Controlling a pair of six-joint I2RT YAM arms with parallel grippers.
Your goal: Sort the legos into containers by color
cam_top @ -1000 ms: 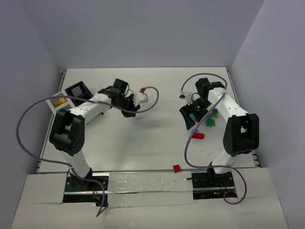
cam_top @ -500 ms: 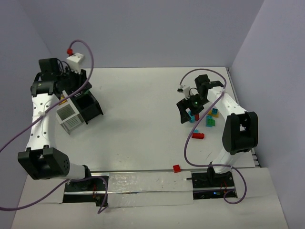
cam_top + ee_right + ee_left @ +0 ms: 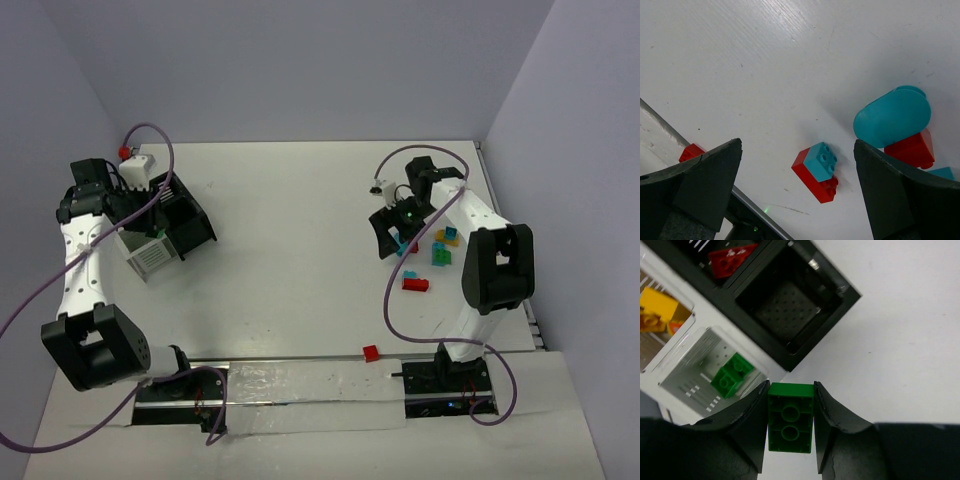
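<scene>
Green brick [image 3: 790, 422] is sitting clamped btwn the two fingers of the L gripper [image 3: 790, 386]. Its hollow underside is facing the wrist cam and the jaws are narrowed onto its sides. The gripper is hanging over the containers [image 3: 150, 255] at the far-left of the table [image 3: 300, 270], right by the rim of a white slatted bin [image 3: 687, 385] that is holding a second green brick [image 3: 731, 375].

The L wrist cam is showing what the top view is too small to give:
- a black bin [image 3: 850, 292] w/ a dotted floor, next to the white one
- a red brick [image 3: 730, 260] lying in another black compartment at the top edge
- yellow and orange pieces [image 3: 657, 312] lying in a pale bin at the left edge

The R gripper [image 3: 797, 146] is standing wide open, gripping nothing, above loose bricks on the table's right side. In the R wrist cam a teal-on-red stack [image 3: 816, 170] is lying btwn the fingers. A rounded teal piece [image 3: 892, 116] is overlapping a red block [image 3: 912, 150] beside the right-hand finger.

The top view is showing more of the legos. A long red brick [image 3: 415, 284] with a small cyan piece on it is lying on the near side of the R gripper, a small red brick [image 3: 371, 352] is sitting by the table's near edge, and green and cyan bits [image 3: 441, 255] are lying beside the R arm.
</scene>
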